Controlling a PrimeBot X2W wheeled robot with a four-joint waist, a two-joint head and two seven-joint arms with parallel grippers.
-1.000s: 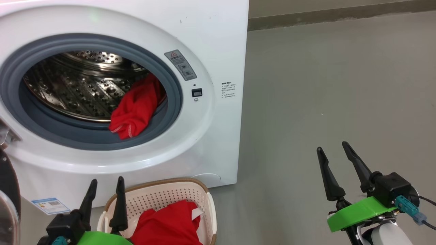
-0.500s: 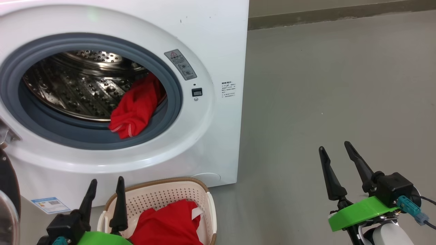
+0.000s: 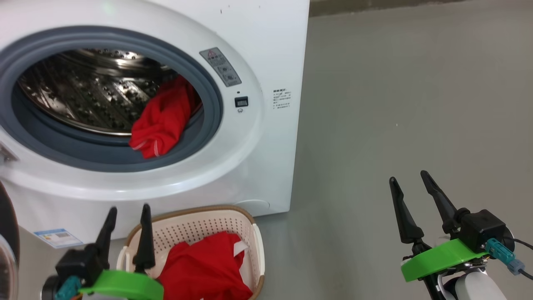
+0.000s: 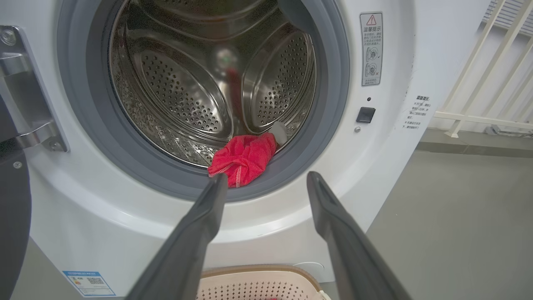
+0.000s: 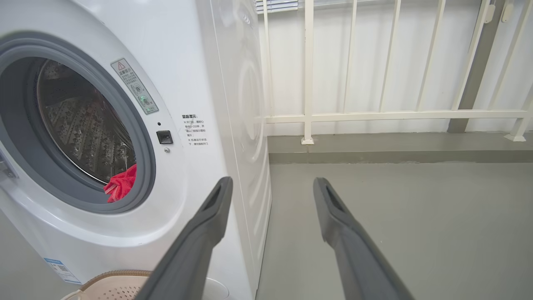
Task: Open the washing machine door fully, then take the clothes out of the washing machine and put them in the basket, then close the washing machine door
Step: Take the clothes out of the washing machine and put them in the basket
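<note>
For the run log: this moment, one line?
door open; red garment in drum; red clothes in basket; left gripper open; right gripper open

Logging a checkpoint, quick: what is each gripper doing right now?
Left gripper: open, holding nothing.
Right gripper: open, holding nothing.

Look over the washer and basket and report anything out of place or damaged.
One red garment slumps out of the drum and over the grey door seal at the opening's lower right. The basket stands upright with red clothes in it; nothing looks spilled or damaged.
</note>
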